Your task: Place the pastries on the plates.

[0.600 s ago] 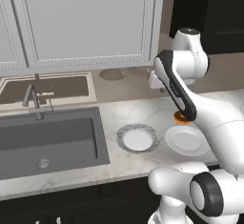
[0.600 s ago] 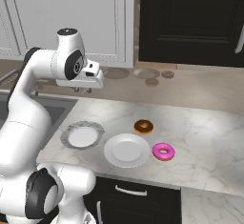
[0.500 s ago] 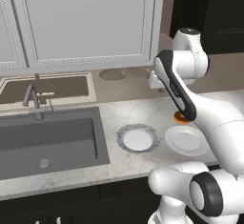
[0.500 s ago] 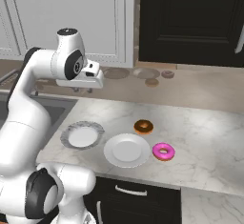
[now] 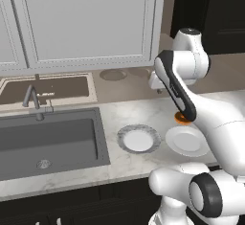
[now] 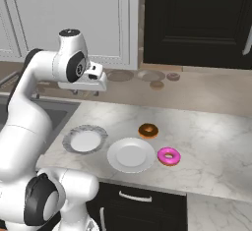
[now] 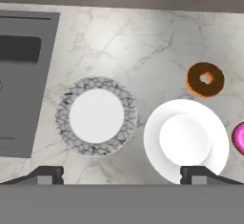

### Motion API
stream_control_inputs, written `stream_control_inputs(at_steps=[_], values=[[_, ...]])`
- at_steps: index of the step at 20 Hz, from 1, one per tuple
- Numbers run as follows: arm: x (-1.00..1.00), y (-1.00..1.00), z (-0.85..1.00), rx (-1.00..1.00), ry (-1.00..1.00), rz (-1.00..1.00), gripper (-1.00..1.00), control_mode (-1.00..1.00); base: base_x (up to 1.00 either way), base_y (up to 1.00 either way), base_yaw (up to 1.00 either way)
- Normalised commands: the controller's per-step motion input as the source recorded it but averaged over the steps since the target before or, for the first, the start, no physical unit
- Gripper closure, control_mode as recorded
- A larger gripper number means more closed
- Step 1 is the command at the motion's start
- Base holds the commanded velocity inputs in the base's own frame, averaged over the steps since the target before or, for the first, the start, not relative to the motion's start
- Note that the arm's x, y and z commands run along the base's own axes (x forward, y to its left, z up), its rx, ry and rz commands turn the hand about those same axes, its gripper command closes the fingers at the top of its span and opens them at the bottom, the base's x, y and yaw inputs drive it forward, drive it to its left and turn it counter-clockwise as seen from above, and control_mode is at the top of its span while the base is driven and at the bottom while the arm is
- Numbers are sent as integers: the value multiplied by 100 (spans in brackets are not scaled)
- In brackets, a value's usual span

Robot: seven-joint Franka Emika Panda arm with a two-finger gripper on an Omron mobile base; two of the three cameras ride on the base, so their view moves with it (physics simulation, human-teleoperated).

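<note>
I'm hovering the gripper (image 7: pixel 122 174), jaws spread wide, gripping nothing; speckled plate (image 7: pixel 96 116) and white plate (image 7: pixel 186 140) are lying between the fingertips, brown doughnut (image 7: pixel 205 79) and pink doughnut (image 7: pixel 239 138) sitting off right.

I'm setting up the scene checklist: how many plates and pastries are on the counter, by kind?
Plates: 2, the speckled-rim plate and the plain white plate
Pastries: 2, the orange-brown doughnut and the pink doughnut
Total: 4
</note>
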Motion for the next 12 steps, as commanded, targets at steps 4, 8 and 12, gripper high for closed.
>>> stream_control_inputs(at_steps=[4,8,12], values=[[21,-6,-38,0,0,0,-100,-100,0,0,0],[36,0,-33,0,0,0,-100,-100,0,0,0],[46,-10,-35,0,0,0,-100,-100,0,0,0]])
